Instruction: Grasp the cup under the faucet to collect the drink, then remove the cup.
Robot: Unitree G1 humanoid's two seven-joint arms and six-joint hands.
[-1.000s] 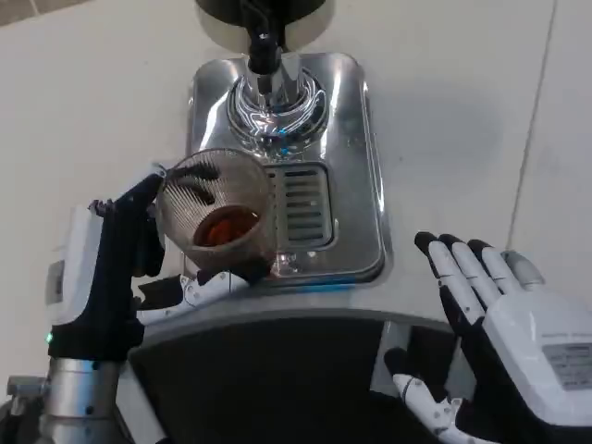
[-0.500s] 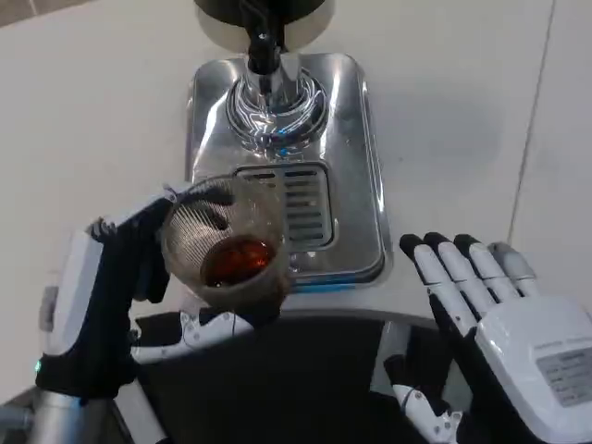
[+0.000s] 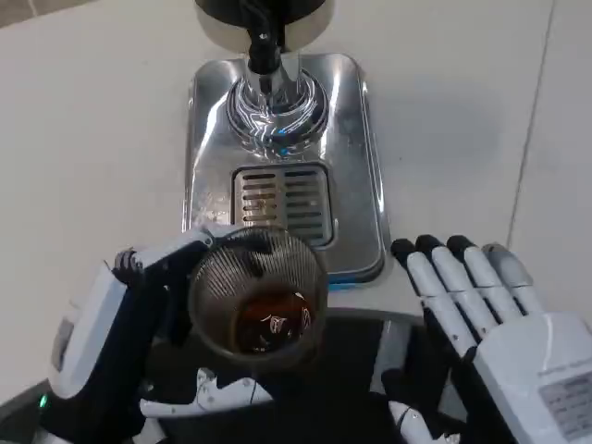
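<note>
Nearest you, your left hand [image 3: 120,351] grips the cup [image 3: 257,298], fingers wrapped round its ribbed clear wall, holding it above the near edge of the tray [image 3: 356,185]. You can see dark reddish drink [image 3: 268,319] in its bottom. Your right hand [image 3: 490,342] holds nothing, fingers straight and slightly spread, hovering just right of the tray's near corner. Farther off lies the slotted grate [image 3: 282,199], uncovered, and beyond it the faucet [image 3: 264,46] above its shiny base on the white table [image 3: 83,139].

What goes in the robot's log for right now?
left hand: holds cup | cup: drink inside, off drip tray | right hand: open, waiting
</note>
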